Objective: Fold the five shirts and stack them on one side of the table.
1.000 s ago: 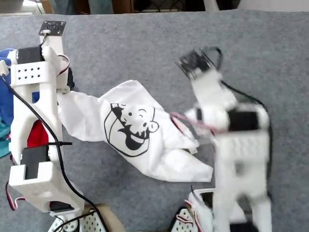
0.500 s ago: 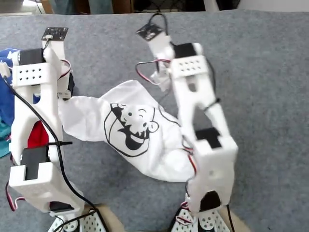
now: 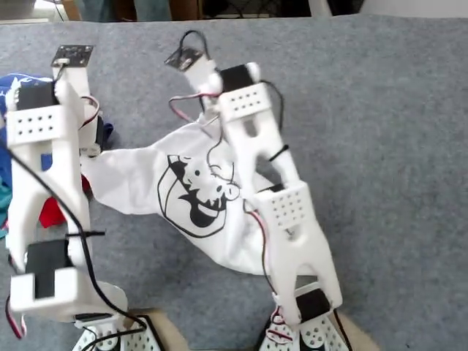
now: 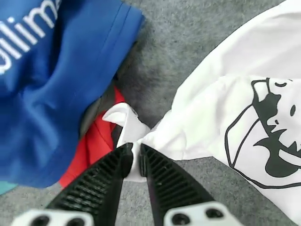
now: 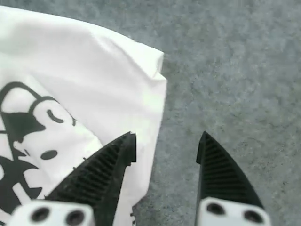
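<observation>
- Centre of the high view: a white shirt (image 3: pixel 131 183) with a black cartoon print (image 3: pixel 194 194) lies crumpled and spread out on the grey table (image 3: pixel 380 110).
- Jaws of the left gripper (image 4: pixel 134 153) are pinched almost together on a bunched corner of the white shirt; a fold of the fabric sticks out past the tips.
- That corner is the shirt's left end in the high view, just beside the left arm (image 3: pixel 36 124), which runs down the left side of the frame.
- Jaws of the right gripper (image 5: pixel 167 141) stand wide apart with nothing between them; one finger is over the edge of the white shirt, the other over bare table.
- In the high view the right arm (image 3: pixel 285 212) stretches from the bottom centre up across the right part of the shirt, its wrist near the shirt's upper edge.
- A blue shirt (image 4: pixel 51 70) with white lettering is heaped near the held corner; in the high view it shows at the upper left edge, partly behind the left arm.
- A red shirt (image 4: pixel 96 146) lies partly under the blue one, just beside the pinched white corner.
</observation>
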